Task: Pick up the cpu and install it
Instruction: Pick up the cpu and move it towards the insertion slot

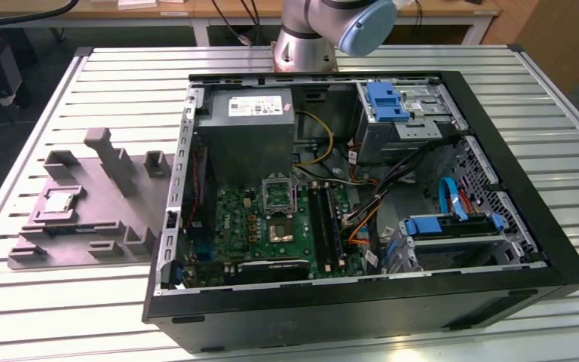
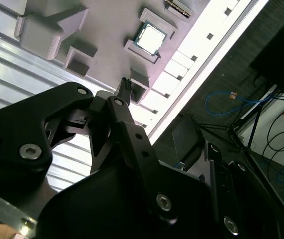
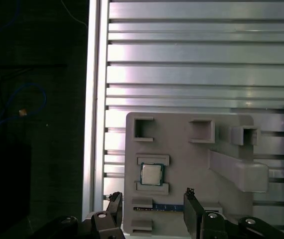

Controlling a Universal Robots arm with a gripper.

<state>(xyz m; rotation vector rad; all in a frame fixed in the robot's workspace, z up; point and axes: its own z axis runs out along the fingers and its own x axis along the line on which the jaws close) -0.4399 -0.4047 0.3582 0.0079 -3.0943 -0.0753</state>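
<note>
In the exterior view, an open case (image 1: 491, 290) lies on a slatted table (image 1: 88, 302), with the motherboard (image 1: 239, 219) and its socket (image 1: 280, 229) showing inside. A grey tray (image 1: 99, 226) sits just beside the case on the exterior view's left. The cpu (image 1: 61, 200) rests on that tray, well apart from the socket. The arm (image 1: 320, 30) rises at the table's far edge. In the first wrist view, the gripper (image 3: 151, 195) has its 2 fingers spread wide with nothing between them. The cpu (image 3: 151, 174) lies flat on the tray (image 3: 192, 164), seated between 2 raised blocks, and neither fingertip touches it. In the second wrist view, the cpu (image 2: 149, 39) shows its silvery top in the same seat, and 1 black finger (image 2: 124, 119) points toward the tray (image 2: 107, 30), apart from the chip.
</note>
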